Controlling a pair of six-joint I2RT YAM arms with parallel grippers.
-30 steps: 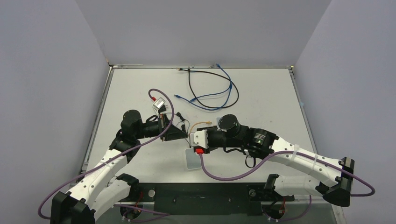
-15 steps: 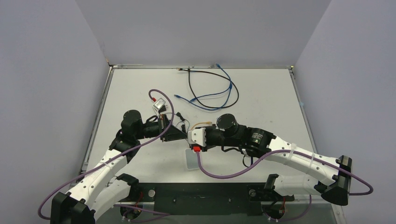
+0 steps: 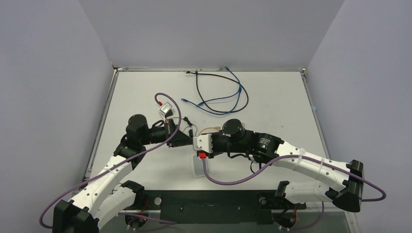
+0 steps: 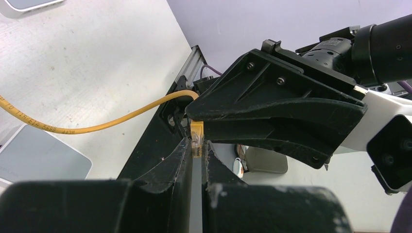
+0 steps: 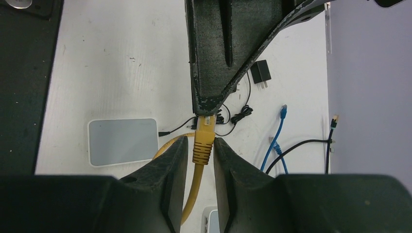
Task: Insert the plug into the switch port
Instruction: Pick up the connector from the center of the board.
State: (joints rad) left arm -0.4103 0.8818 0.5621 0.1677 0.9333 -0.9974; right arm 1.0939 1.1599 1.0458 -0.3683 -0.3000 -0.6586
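The plug [image 5: 203, 141] hung in the air between my two grippers, above the middle of the table [image 3: 272, 111] and not in any port. Nearest my bases lay the switch [image 5: 122, 141], flat with its pale face up, just to the near side of the plug and below it; I could not see its port. Above it my left gripper [image 4: 196, 151] was pressed together on the clear tip of the plug. My right gripper [image 5: 201, 145] came at it from the opposite side, with a finger close on each flank of the yellow boot. Whether those fingers were already pinching the boot I could not tell. I judged this a hand-over: a tip covered by my left fingers could not enter a socket, so the right had to take the boot from behind and leave the tip free. The yellow cable [image 4: 73, 128] ran back between my right fingers in a slack curve, which I reckoned left room to turn the plug. Both forearms reached inward, roughly level, and met tip to tip, the right arm stretched long and low from its base. Farther off, a blue cable [image 3: 233, 94] and a black cable [image 3: 204, 94] lay loose toward the far edge, well apart from the grippers.
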